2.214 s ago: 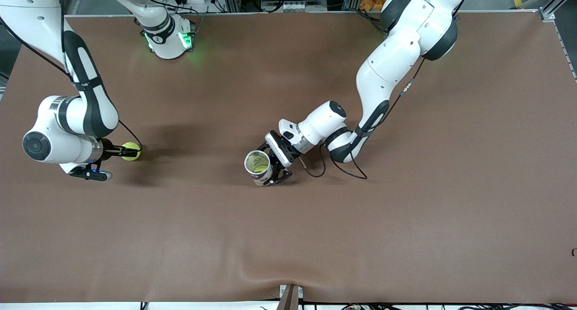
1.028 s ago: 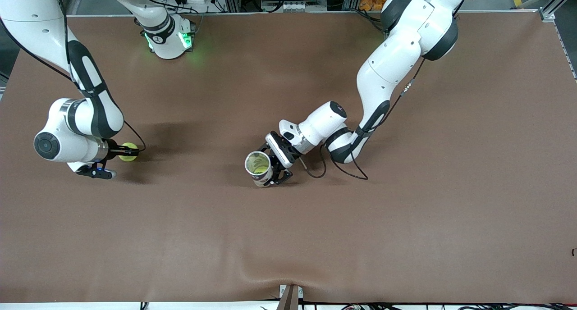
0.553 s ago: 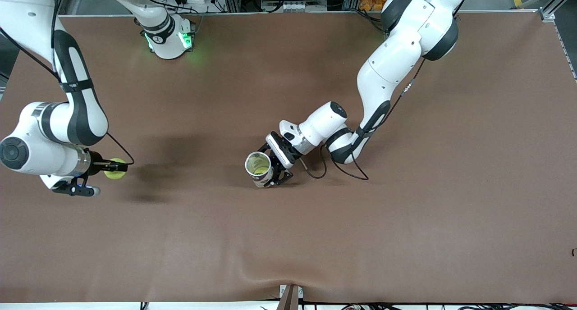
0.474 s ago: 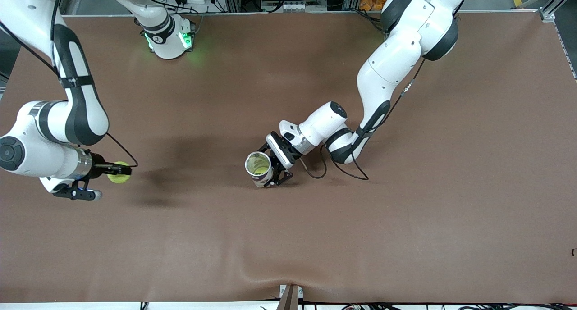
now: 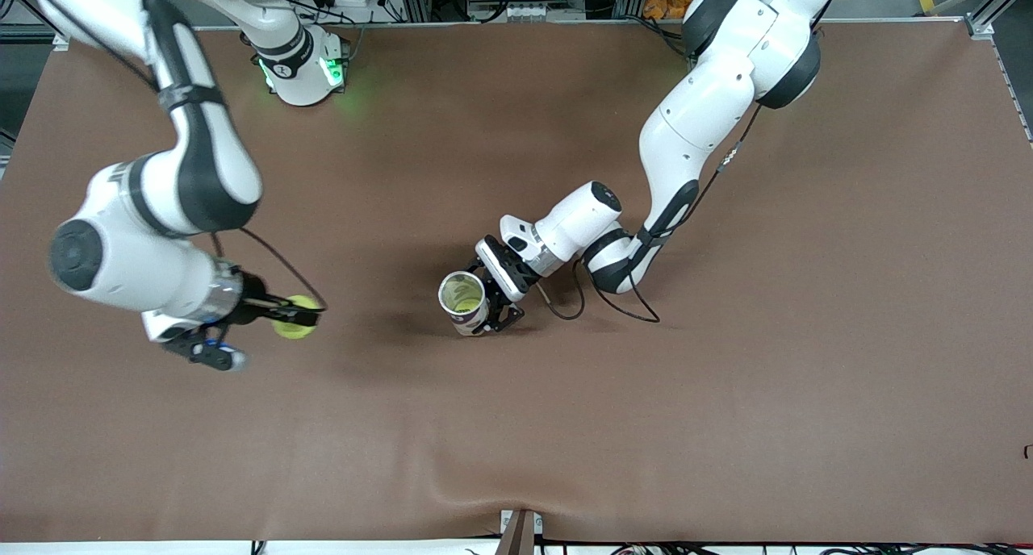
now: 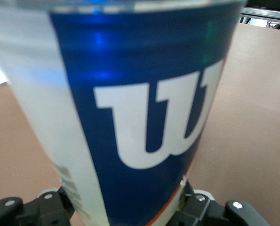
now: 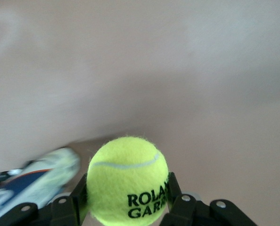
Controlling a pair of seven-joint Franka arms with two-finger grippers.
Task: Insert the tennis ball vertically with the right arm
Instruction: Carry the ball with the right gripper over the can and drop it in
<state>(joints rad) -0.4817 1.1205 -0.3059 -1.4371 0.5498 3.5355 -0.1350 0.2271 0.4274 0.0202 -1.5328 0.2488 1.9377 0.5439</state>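
My right gripper (image 5: pixel 290 316) is shut on a yellow-green tennis ball (image 5: pixel 294 327), holding it above the brown table toward the right arm's end. In the right wrist view the ball (image 7: pixel 128 181) sits between the black fingers (image 7: pixel 67 207), printed with black letters. My left gripper (image 5: pixel 484 301) is shut on an open ball can (image 5: pixel 462 300) held tilted at mid-table, with yellow-green showing inside. In the left wrist view the can (image 6: pixel 126 113) fills the picture, blue label with white letters. The can also shows in the right wrist view (image 7: pixel 31 181).
The brown table mat (image 5: pixel 726 394) spreads wide around the can. The right arm's base (image 5: pixel 303 67) with a green light stands at the table's back edge. A black cable (image 5: pixel 613 301) loops on the mat beside the left arm's wrist.
My right arm has lifted and carried the tennis ball toward the can, from near the table's end to roughly halfway there. The left arm and the can have not moved.
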